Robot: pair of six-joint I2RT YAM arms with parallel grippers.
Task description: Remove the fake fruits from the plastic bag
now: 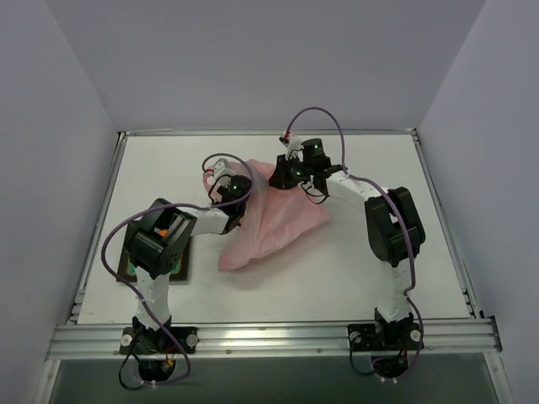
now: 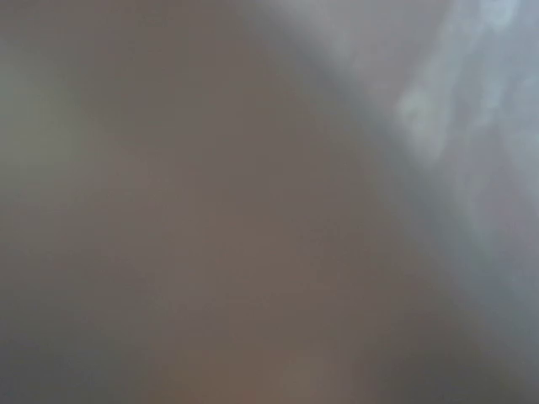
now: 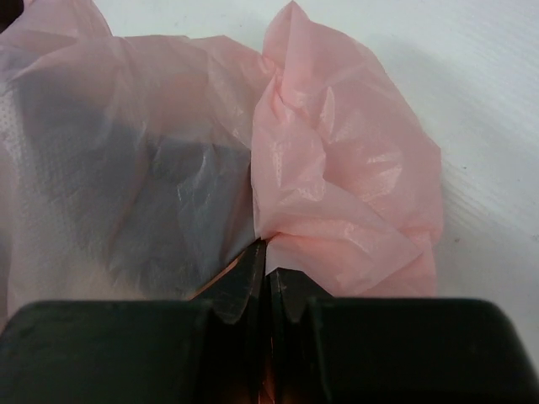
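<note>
Right gripper (image 3: pixel 268 252) fingers pressed together, pinching a fold of the pink plastic bag (image 3: pixel 337 168) at its far top edge. Bag lies crumpled mid-table (image 1: pixel 362 252), between the two arms. Left gripper (image 1: pixel 234 210) pushed against the bag's left side. Its wrist view is only a grey-pink blur, so can't tell if it's spread or closed. Dark tray (image 1: pixel 180 271) sits under the left arm, near the table's front left.

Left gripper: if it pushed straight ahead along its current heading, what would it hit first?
Most likely the plastic bag: the left gripper sits at its edge and seems to point into it. The left wrist view is only blur, so depth is unclear.
</note>
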